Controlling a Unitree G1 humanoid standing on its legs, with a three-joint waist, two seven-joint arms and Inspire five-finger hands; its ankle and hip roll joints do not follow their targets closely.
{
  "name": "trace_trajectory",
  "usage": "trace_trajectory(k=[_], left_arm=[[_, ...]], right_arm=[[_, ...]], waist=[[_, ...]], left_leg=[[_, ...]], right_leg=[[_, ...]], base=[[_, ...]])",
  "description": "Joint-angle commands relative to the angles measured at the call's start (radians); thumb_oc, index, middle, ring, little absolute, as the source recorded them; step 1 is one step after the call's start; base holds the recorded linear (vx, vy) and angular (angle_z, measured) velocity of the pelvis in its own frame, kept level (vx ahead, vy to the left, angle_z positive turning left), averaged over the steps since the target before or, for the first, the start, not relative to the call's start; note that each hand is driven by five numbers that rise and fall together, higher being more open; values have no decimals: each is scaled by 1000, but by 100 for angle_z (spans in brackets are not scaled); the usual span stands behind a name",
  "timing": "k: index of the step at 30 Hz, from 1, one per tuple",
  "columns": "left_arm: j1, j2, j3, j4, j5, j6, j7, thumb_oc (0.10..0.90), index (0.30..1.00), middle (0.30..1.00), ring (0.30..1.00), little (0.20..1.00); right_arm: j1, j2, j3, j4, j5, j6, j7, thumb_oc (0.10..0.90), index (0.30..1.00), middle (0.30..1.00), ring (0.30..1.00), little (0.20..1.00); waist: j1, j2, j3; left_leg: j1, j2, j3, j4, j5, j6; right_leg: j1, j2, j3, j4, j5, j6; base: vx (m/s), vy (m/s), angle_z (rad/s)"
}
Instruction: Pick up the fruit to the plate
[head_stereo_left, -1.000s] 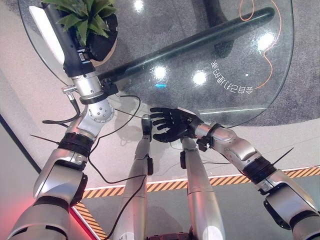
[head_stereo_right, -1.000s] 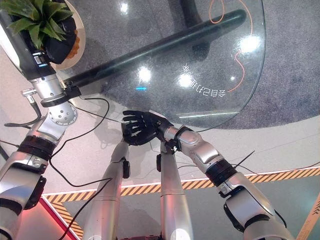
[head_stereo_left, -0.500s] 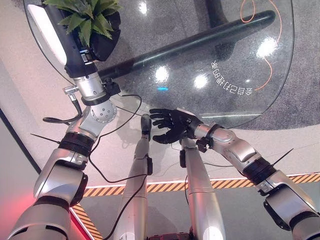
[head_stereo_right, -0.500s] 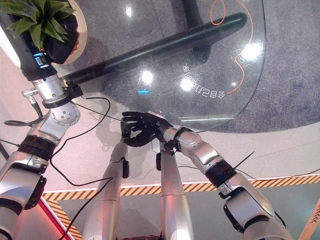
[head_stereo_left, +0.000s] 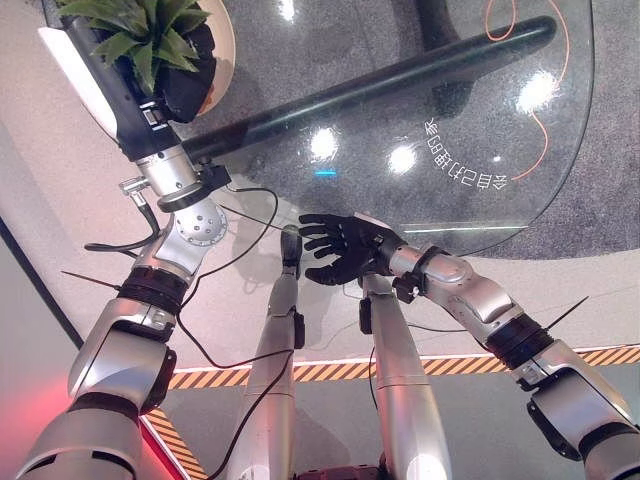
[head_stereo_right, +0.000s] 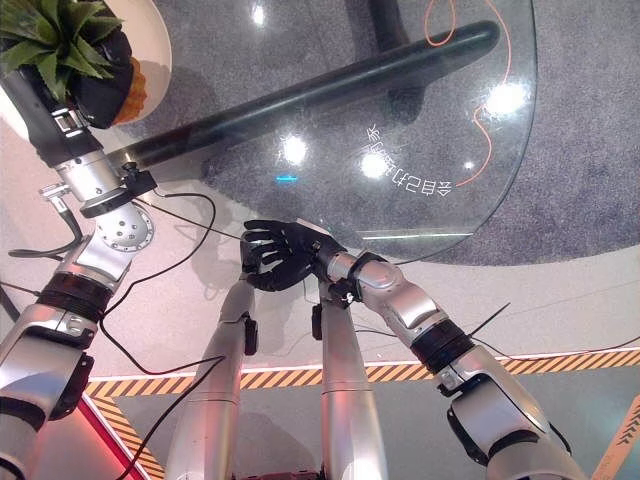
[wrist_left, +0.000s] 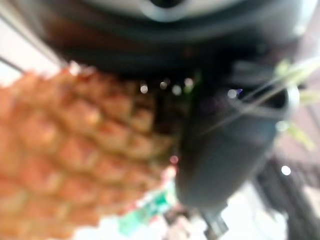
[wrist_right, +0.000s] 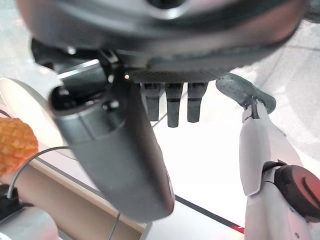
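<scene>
- L hand (head_stereo_left: 185, 85) clamped round pineapple (wrist_left: 65, 165), leaves (head_stereo_left: 140, 25) up, fruit right over white plate (head_stereo_right: 155, 40) at glass tabletop (head_stereo_left: 480, 110) edge, prob. lined up for set-down.
- R hand (head_stereo_left: 340, 250) low by tabletop rim, fingers spread, empty, out of the way.

Count, one of each:
- pineapple (wrist_left: 65, 165): one, orange scaly body with a green leafy top
- white plate (head_stereo_right: 150, 35): one, at the far left of the table
- round glass table (head_stereo_left: 480, 130): one
- orange printed line: one, looping on the glass

Robot hands: two, the left hand (head_stereo_left: 185, 85) and the right hand (head_stereo_left: 340, 250).
</scene>
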Motion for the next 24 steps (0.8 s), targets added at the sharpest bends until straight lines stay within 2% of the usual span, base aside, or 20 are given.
trace_trajectory(k=[1,16,24], left_arm=[[-93,1,85,-20,-46,-109,44,100,300,300,300,200],[-114,-4,80,33,-136,-148,-22,100,300,300,300,200],[-127,-10,78,43,-125,-161,-9,100,300,300,300,200]], right_arm=[[53,-17,22,-39,-16,-1,7,800,900,900,900,900],[24,-32,30,-24,19,-8,-7,800,900,900,900,900],[17,-40,35,-18,21,-15,-2,800,900,900,900,900]], waist=[[-15,68,-23],[-21,55,-23],[-25,49,-23]], left_leg=[[-13,-76,35,174,-166,9],[-60,-65,44,185,-156,-1],[-72,-62,44,187,-154,-5]], right_leg=[[5,35,-69,-225,188,28],[-34,38,-82,-222,194,21],[-42,42,-81,-221,194,18]], base=[[-4,2,4],[-3,2,2],[0,0,0]])
